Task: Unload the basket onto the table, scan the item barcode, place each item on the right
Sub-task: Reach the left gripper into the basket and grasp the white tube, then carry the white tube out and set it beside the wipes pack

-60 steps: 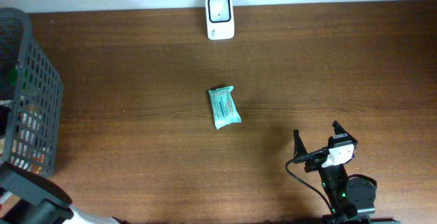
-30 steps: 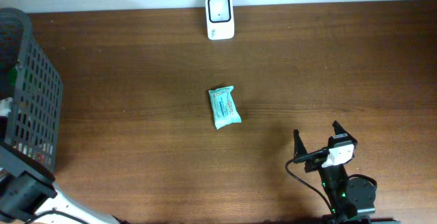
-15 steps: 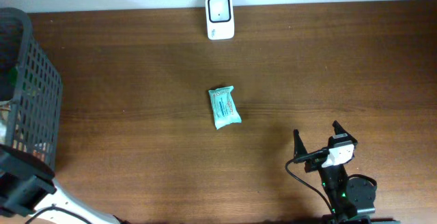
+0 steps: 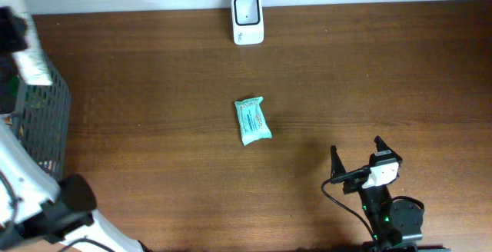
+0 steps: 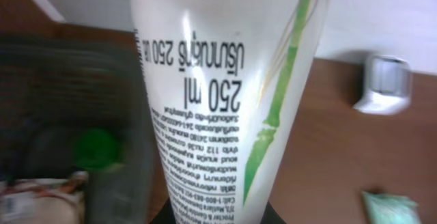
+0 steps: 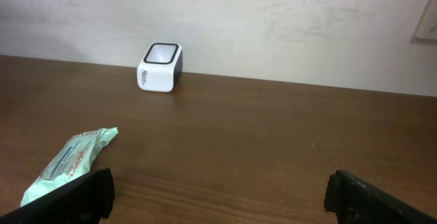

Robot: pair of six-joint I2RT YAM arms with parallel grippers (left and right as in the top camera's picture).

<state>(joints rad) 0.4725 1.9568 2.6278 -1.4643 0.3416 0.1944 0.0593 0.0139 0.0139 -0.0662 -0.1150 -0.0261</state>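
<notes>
white bottle (image 5: 225, 80) clamped in left tool (image 4: 17, 37), over basket (image 4: 42, 129)

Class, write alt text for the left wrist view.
A white bottle with a green stem design and upside-down print reading 250 ml fills the frame. Behind it: a dark basket at left, a white scanner on the brown table at right.

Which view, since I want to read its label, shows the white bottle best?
Left wrist: the white bottle fills the frame, print readable though upside down. Overhead catches only a white sliver by the basket; right wrist shows none.
</notes>
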